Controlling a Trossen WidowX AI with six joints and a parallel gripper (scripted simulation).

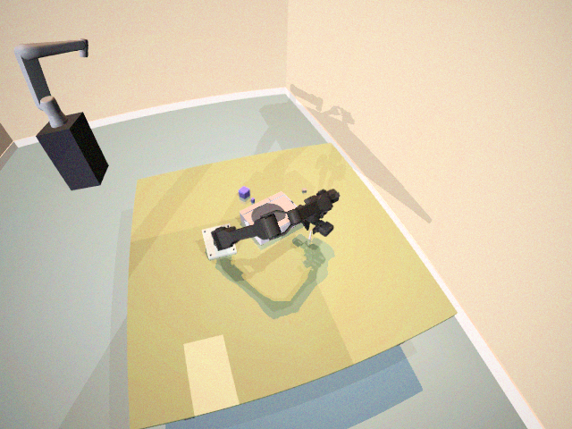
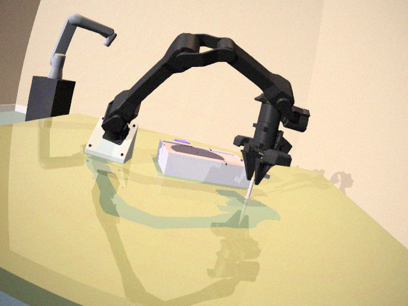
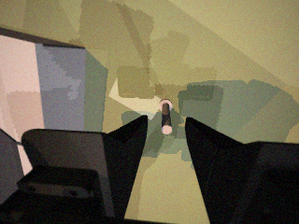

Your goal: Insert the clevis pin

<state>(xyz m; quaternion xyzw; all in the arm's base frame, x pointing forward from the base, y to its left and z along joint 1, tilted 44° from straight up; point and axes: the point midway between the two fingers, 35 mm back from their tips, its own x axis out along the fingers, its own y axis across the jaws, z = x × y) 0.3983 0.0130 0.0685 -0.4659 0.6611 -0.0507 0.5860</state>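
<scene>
Under your fingers spreads the broad, glossy yellow table top (image 1: 277, 350) (image 2: 164, 263) (image 3: 234, 47). Your black six-joint arm (image 1: 270, 226) (image 2: 151, 79) arches over it from a white bolted base plate (image 1: 231, 252) (image 2: 108, 154), well apart from the fingers. Farther off from them, beyond the table, you can see a grey arm (image 1: 55, 47) (image 2: 65, 39) on a dark box-shaped pedestal (image 1: 73, 152) (image 2: 49, 99). The pale, box-like steel tray (image 1: 279, 199) (image 2: 197, 171) (image 3: 61, 84) sits near your fingers, off to the left of them in the wrist view, and the wide, thin dark-grey disc (image 1: 263, 211) (image 2: 197, 152) lies flat inside it, on the base-plate side of the fingers. Your black parallel-jaw gripper (image 1: 312, 228) (image 2: 253, 182) (image 3: 166, 120) points down at the table, its fingers parted partway and gripping nothing; the wrist view shows a gap on either side of the pin. A purple cube (image 1: 244, 192) lies past the tray from the fingers, well apart from them. Smallest of these is the slim, pale steel clevis pin (image 1: 309, 236) (image 2: 250, 189) (image 3: 166, 117), on the table beside the tray: it stands on its head, long axis upright, with its shank pointing up to the space between your fingertips.
</scene>
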